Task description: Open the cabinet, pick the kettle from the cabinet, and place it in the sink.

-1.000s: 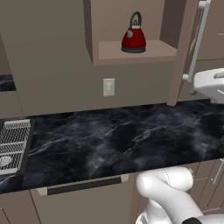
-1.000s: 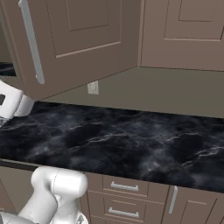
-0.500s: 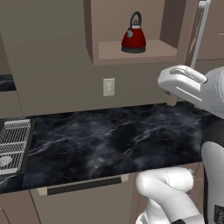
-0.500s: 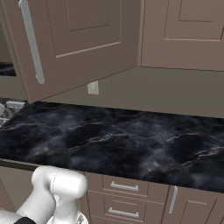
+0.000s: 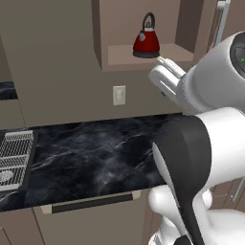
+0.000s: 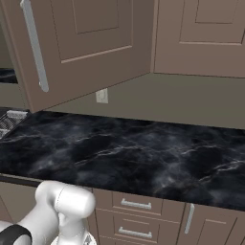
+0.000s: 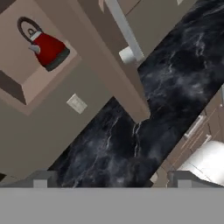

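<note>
The brown-taupe upper wall cabinet (image 5: pixel 143 52) is seen with its recessed-panel door (image 6: pixel 86 48) swung open, and the long vertical silver bar handle (image 6: pixel 34 45) is carried on that door. On the cabinet's shelf the small glossy red dome-shaped kettle (image 5: pixel 146 43) is stood upright, its tall black arched loop handle (image 5: pixel 149 19) raised above it. The white hand (image 5: pixel 165 79) is held in the air just below and to the right of the kettle in the left base view, at about the level of the shelf's front edge, and apart from the kettle. From the hand's own camera the kettle (image 7: pixel 46 46) is seen well ahead and towards the upper left, with the open door's edge and its silver bar handle (image 7: pixel 124 30) lying between the middle and the upper right.

The two dark fingertips (image 7: pixel 40 178) are seen far apart at the bottom of the hand view, with nothing between them, so the hand is spread and empty.

Below the hand the black marbled stone worktop (image 5: pixel 95 158) is spread out, and a white wall outlet (image 5: pixel 118 94) is set in the wall between the cabinet and the worktop. A silver wire rack (image 5: pixel 14 158) is seen at the far left of the worktop, well apart from the hand. Lighter beige drawers with silver pulls (image 6: pixel 136 205) are set beneath the worktop.
</note>
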Tool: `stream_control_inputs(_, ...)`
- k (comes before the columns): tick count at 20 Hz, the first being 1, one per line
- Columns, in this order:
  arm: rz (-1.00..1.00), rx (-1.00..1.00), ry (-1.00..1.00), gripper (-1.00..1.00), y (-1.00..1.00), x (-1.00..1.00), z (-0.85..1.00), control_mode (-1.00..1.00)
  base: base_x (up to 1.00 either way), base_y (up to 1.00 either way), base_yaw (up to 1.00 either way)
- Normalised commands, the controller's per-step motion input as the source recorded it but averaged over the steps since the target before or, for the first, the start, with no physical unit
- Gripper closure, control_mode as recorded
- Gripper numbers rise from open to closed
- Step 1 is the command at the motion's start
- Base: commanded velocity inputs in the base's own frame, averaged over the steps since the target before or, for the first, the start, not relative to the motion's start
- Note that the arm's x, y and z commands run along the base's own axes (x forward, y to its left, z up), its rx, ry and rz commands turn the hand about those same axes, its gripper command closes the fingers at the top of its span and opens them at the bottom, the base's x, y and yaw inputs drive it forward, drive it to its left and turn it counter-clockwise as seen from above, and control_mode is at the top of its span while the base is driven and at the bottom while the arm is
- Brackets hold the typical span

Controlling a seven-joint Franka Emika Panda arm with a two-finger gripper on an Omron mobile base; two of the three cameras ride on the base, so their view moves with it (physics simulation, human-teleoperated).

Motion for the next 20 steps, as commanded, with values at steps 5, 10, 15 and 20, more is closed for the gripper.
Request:
stream_control_inputs(5, -0.32, 0.21, 0.0, -1.0, 0.19, 0.21, -0.08, -1.0, 0.0, 0.0, 0.0)
stream_control_inputs(10, -0.27, 0.2, -0.07, -1.0, 0.11, 0.2, -0.18, -1.0, 0.0, 0.0, 0.0)
stream_control_inputs(15, -0.19, 0.13, -0.2, -1.0, 0.08, 0.25, -0.12, -1.0, 0.0, 0.0, 0.0)
stream_control_inputs(20, -0.15, 0.01, -0.15, -1.0, 0.02, 0.31, 0.0, -1.0, 0.0, 0.0, 0.0)
